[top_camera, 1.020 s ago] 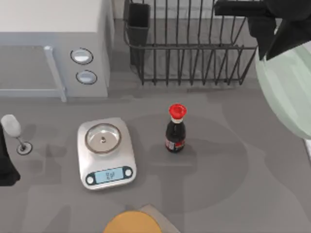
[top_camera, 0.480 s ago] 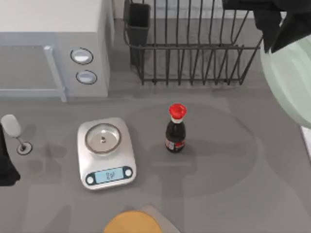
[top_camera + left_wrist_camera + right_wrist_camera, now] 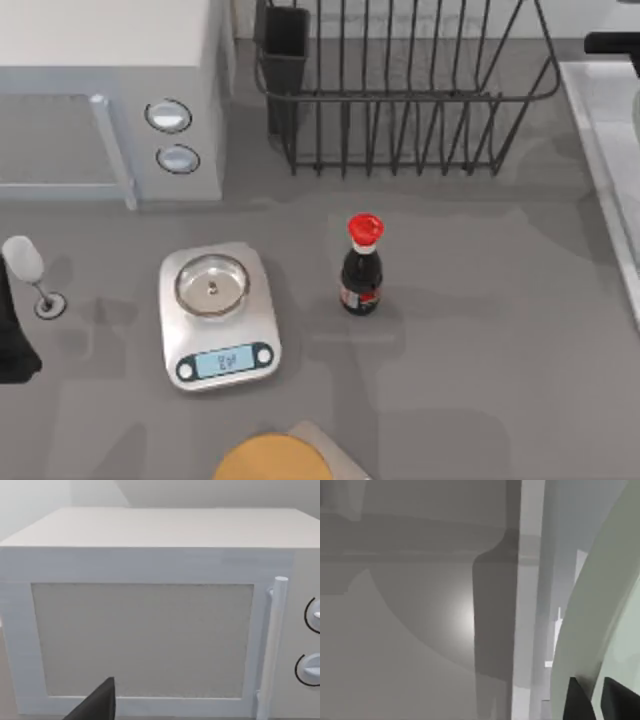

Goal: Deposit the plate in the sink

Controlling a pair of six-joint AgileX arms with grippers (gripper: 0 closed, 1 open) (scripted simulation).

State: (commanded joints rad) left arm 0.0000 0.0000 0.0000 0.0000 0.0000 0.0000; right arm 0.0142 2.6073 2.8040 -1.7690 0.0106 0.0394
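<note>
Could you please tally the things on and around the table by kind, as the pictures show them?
Appliances: 2, the microwave and the kitchen scale
Tableware: 3, the plate, the wine glass and the orange-yellow disc
Bottles: 1, the sauce bottle
Racks: 1, the dish rack
Basins: 1, the sink
Total: 8
</note>
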